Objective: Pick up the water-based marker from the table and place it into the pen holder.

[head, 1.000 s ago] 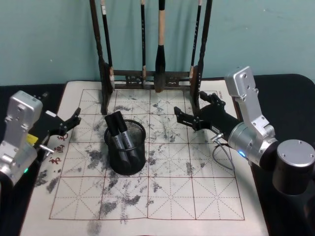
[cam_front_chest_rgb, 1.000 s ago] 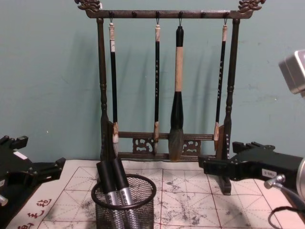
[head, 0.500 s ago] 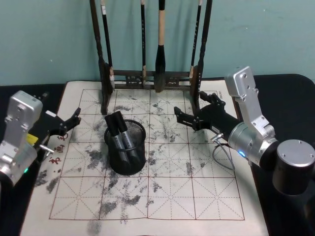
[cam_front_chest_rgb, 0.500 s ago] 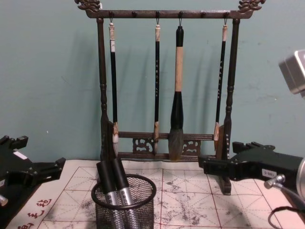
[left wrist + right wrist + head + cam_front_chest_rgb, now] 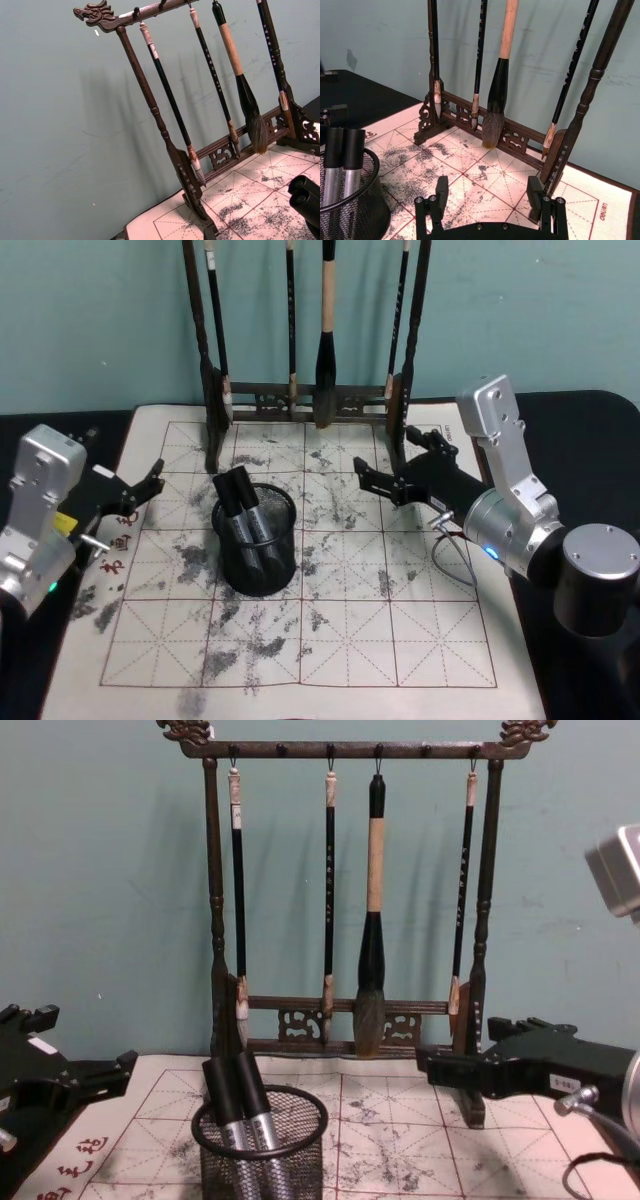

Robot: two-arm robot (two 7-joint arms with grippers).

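The left pincer hovers over the left border of the ink-stained grid mat, its arm bent low along the bench's left side and its black fingers pointing inward toward the middle; whether it is released or clenched cannot be told, and nothing is seen in it.

Just right of it, well apart from its tips, the pen holder stands upright on the mat, in front of the left foot of the brush rack. Two markers with black caps and silver barrels stand in the cup, leaning back and to the left, caps above the rim; in the chest view they sit side by side.

The rack stands at the mat's far edge with four brushes hanging from its top bar.

Further right, the right pincer is released and empty, fingers spread apart, held level above the mat near the rack's right foot. Its arm reaches in from the right, elbow raised, forearm pointing left toward the cup but well short of it.
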